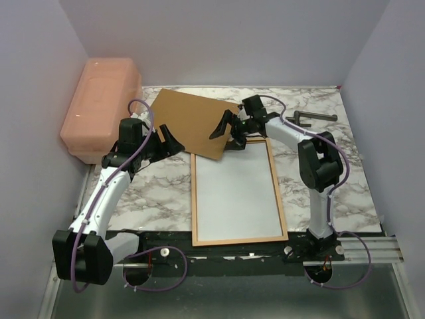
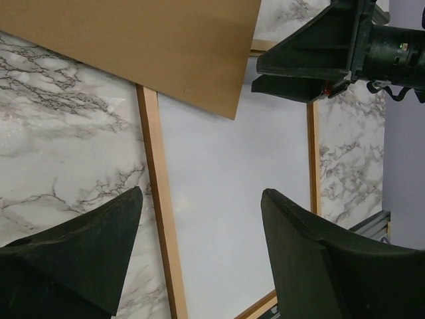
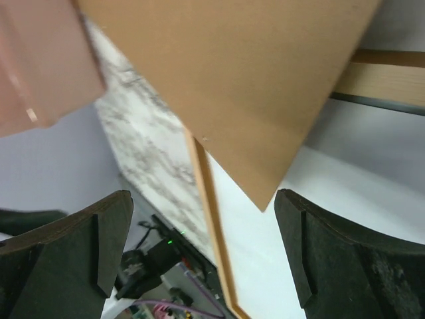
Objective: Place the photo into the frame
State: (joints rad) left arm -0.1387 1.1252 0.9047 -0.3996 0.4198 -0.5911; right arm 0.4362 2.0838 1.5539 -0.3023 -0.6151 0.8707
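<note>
1. Left end effector (image 2: 199,199) hangs above the frame's (image 1: 239,239) left border, jaws wide apart and empty. The right end effector (image 1: 227,135), spread wider and empty, hangs at its far edge.
2. That frame lies flat on the bench (image 1: 153,193). A white sheet (image 1: 236,193) fills it, perhaps the photo face down; I cannot tell.
3. Over the frame's far-left corner lies a brown board (image 1: 192,119).
4. Risk: pushing this board could drag the sheet askew, and the two arms are close enough to collide.

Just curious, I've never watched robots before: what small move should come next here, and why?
Probably the right jaws should ease forward and shut on the brown board at its near corner. That corner points into their open gap, and neither arm holds anything. The board overlaps the frame at its far left corner, so it likely must be shifted first.
</note>
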